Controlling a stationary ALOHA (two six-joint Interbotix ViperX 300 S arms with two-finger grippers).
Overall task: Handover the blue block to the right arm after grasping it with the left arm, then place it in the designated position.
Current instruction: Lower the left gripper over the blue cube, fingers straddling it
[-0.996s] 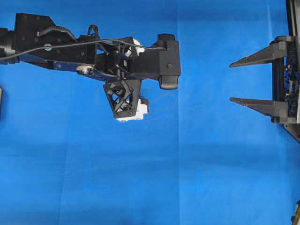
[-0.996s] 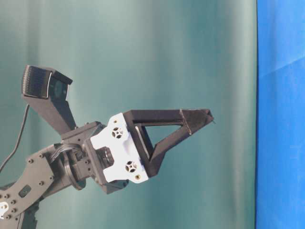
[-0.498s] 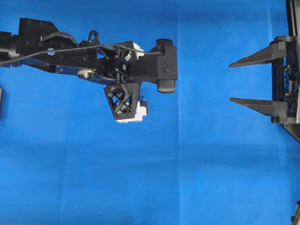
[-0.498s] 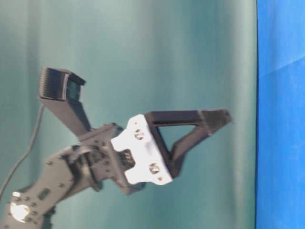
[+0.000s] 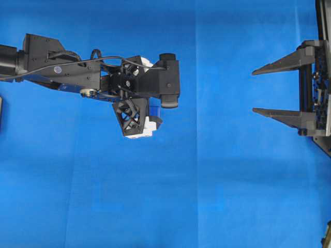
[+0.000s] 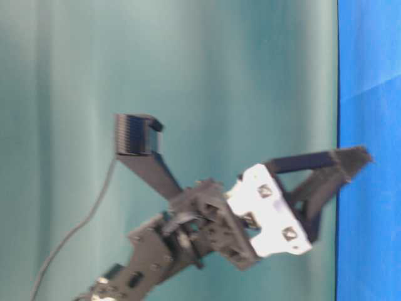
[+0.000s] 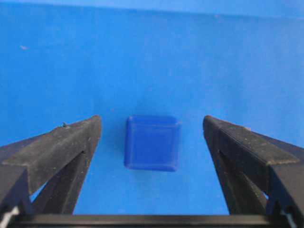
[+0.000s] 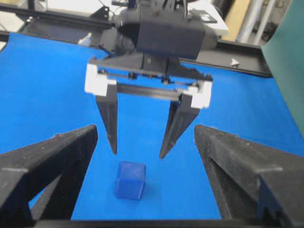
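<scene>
The blue block (image 7: pixel 152 142), a small dark-blue cube, sits on the blue cloth (image 7: pixel 152 57) below the open fingers of my left gripper (image 7: pixel 151 121) without touching either. From the right wrist view the block (image 8: pixel 129 179) lies just below the left gripper's (image 8: pixel 137 154) pointed fingertips, which hang a little above it. Overhead, the left gripper (image 5: pixel 139 98) points downward and hides most of the block. My right gripper (image 5: pixel 253 91) waits open and empty at the right edge. In that wrist view the right gripper (image 8: pixel 145 130) faces the block from a distance.
Blue cloth (image 5: pixel 217 181) covers the whole table. A teal backdrop (image 6: pixel 188 75) fills the table-level view, where the left gripper (image 6: pixel 354 162) is blurred. A black frame rail (image 8: pixel 237 52) runs along the far edge. A dark object (image 5: pixel 1 111) pokes in at the left edge.
The left arm has dropped toward the cloth, bringing its open fingers down toward the block. The right arm has stayed still.
</scene>
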